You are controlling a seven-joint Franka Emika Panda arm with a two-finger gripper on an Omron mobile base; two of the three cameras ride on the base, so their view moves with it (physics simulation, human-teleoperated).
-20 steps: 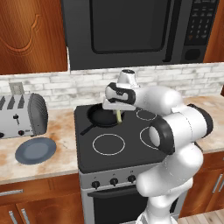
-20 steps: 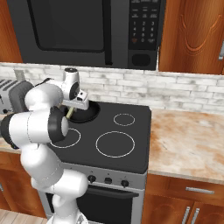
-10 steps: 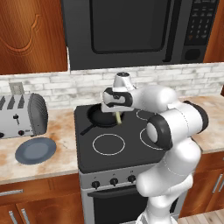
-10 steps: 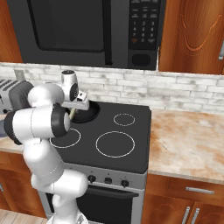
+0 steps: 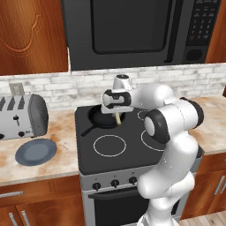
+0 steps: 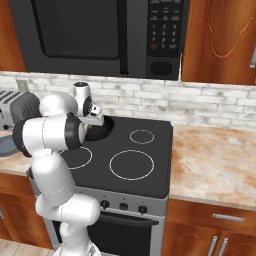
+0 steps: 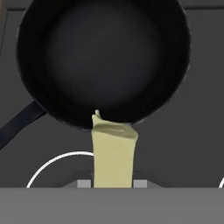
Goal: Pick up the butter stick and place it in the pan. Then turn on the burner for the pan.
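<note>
The black pan sits on the stove's back left burner, its long handle pointing toward the front left. My gripper hangs over the pan, near its rim, shut on the pale yellow butter stick, which points down. In the hand view the butter stick rises from between my fingertips, and its torn-looking end reaches the near rim of the pan. The pan's handle runs off to the left. From the right base view my gripper is partly hidden behind the arm.
A toaster and a round blue-grey plate stand on the counter left of the stove. A microwave hangs low above the cooktop. Stove knobs line the front panel. Bare counter lies to the right.
The hand has shifted a little left and down with the butter stick, closer to the pan's rim. The pan has stayed put.
</note>
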